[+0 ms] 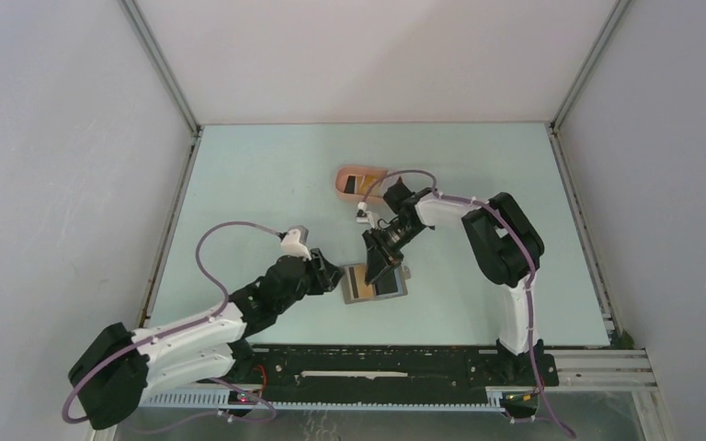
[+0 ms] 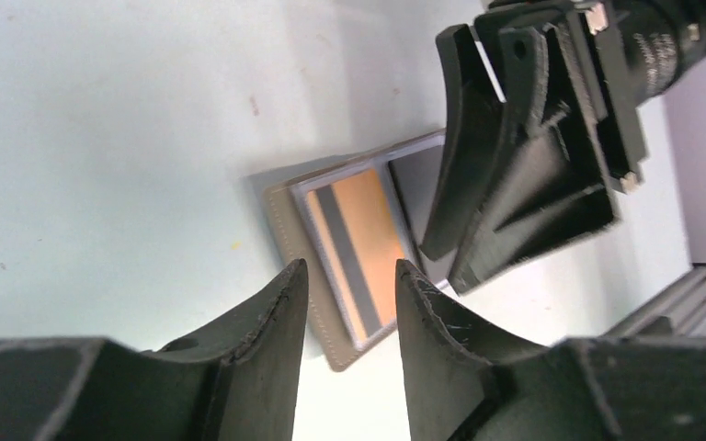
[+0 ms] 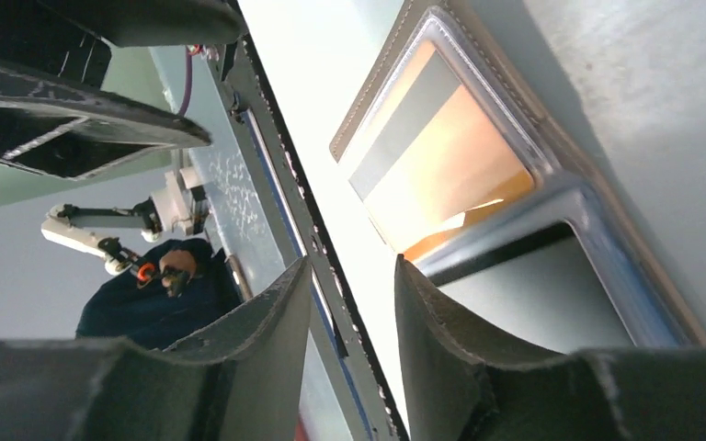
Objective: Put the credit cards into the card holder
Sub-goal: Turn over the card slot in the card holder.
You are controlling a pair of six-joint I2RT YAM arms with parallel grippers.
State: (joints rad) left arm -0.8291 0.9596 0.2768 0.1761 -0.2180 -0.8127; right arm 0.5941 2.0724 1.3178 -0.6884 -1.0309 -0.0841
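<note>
The grey card holder (image 1: pixel 393 289) lies open on the table, and an orange card with a grey stripe (image 2: pixel 358 243) sits in its left half. In the left wrist view my left gripper (image 2: pixel 349 266) hovers open just off the holder's near-left corner (image 2: pixel 285 230), with nothing between its fingers. My right gripper (image 1: pixel 381 268) stands over the holder's right half. Its fingers (image 2: pixel 515 175) point down at the holder. In the right wrist view the right gripper (image 3: pixel 349 262) is open and empty beside the orange card (image 3: pixel 432 175). More cards (image 1: pixel 357 185) lie in the pink tray.
The salmon-pink oval tray (image 1: pixel 345 173) sits farther back, behind the right wrist. White walls with metal posts enclose the pale green table (image 1: pixel 267 184). A black rail (image 1: pixel 395 363) runs along its near edge.
</note>
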